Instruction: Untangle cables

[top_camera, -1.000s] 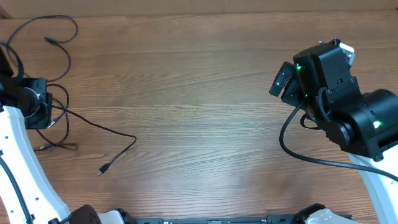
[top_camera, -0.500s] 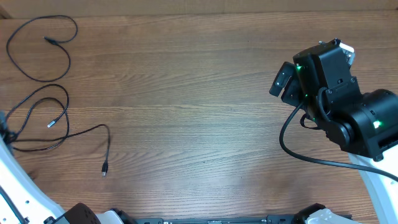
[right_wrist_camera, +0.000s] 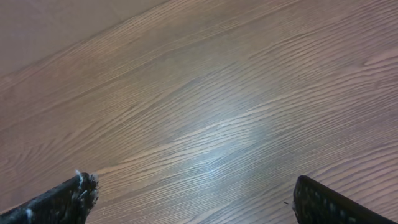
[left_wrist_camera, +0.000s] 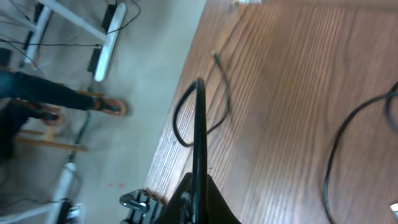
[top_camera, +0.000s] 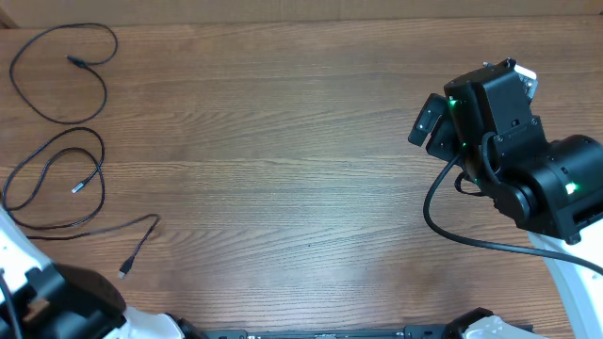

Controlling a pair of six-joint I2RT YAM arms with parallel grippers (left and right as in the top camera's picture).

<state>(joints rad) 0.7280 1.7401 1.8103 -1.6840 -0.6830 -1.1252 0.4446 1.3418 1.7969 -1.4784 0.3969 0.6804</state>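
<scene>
The cables (top_camera: 101, 151) lie in two loose loops at 9 to 11 o'clock on the wooden table (top_camera: 301, 188), one plug (top_camera: 124, 271) trailing toward 7 o'clock. The left gripper (left_wrist_camera: 198, 87), at 7 o'clock, is closed; whether it pinches a cord cannot be told. The right gripper (right_wrist_camera: 193, 196), at 3 o'clock, stands wide open and empty. Any pull is best slow, low and away from the upper loop. Beyond the table edge: grey floor (left_wrist_camera: 143, 74), a bystander's sandalled foot (left_wrist_camera: 107, 107).

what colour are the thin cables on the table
Black, with small silver plug tips; the overhead view shows the cables best.
</scene>
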